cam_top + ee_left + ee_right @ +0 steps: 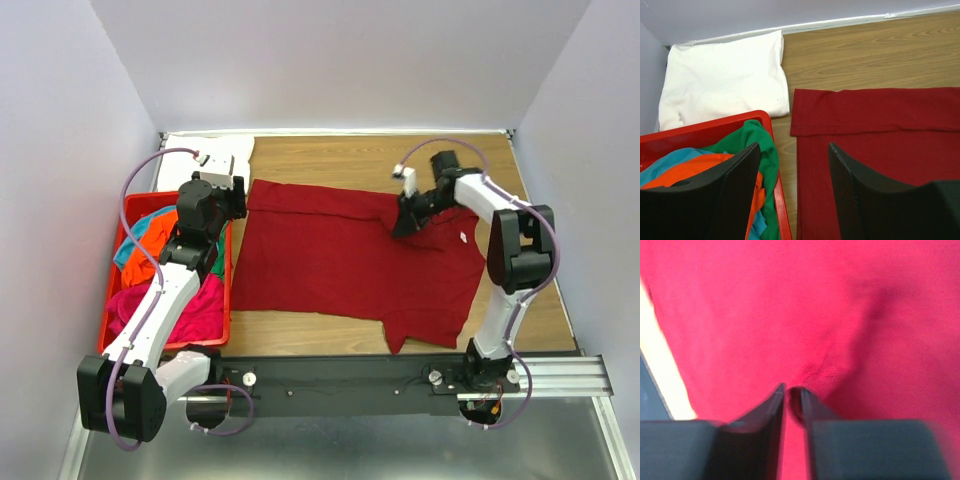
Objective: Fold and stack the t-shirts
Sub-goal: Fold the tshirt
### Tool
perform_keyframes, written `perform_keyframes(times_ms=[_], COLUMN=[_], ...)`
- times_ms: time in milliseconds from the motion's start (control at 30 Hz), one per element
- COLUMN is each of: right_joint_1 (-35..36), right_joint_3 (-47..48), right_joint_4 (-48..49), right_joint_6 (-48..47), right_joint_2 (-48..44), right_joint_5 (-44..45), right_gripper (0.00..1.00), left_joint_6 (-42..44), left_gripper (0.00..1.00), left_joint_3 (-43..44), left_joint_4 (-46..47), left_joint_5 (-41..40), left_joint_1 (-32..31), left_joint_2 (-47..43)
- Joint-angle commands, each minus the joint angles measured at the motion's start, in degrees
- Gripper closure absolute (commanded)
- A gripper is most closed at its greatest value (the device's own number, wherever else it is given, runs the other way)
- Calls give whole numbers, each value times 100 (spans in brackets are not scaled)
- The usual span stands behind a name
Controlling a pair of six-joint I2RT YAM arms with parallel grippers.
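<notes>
Dark red cotton t-shirt (330, 265), spread flat just right of the red plastic bin (228, 290), is pinched by the right gripper (792, 391) in a small pucker that may slip on lifting; the left gripper (793, 146) hangs spread.

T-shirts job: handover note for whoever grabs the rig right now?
Left gripper: open, empty, over the bin-side edge of the dark red t-shirt.
Right gripper: pinched shut on that shirt's far right part.
Done: white t-shirt lies folded in the far left corner.
Red bin holds the orange shirt, teal shirt, green shirt and pink shirt, unfolded.
Left: finish folding the red one, stack it, then the bin's shirts.
</notes>
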Motion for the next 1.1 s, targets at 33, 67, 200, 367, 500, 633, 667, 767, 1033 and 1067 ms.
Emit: perform_keyframes(times_ms=[33,67,200,367,500,633,667,767,1033,1067], right_joint_1=[1081,1101,1101,496,-251,-533,-534,-534,-534,-534], right_joint_3=[-642,-678,-670,-521,-775,-811,-819,-898,-766,-802], right_joint_4=[-398,-424,-459,108,1314,1773,1773,1756,1316,1307], right_joint_6=[-434,-434,-364,548,1656,2071,2010,1790,1421,1377], right_joint_2=[-472,-526,-903,-1141,-1300,-1160,-1142,-975,-333,-359], right_joint_5=[765,846,1408,1708,2233,2642,2492,1929,1637,1673], right_gripper=[57,54,43,42,42,47,48,51,45,45], left_joint_6=[55,55,55,46,46,46,46,46,46,38], left_gripper=[36,36,36,36,36,36,36,36,36,36], left_joint_3=[129,129,129,146,146,146,164,164,173,164], left_joint_4=[30,22,13,13,13,22,22,30,22,22], left_joint_5=[1,-8,-16,45,89,142,159,221,256,256], left_joint_1=[-16,-16,-16,-16,-16,-16,-16,-7,-16,-16], left_joint_2=[33,24,42,42,24,33,33,51,68,68])
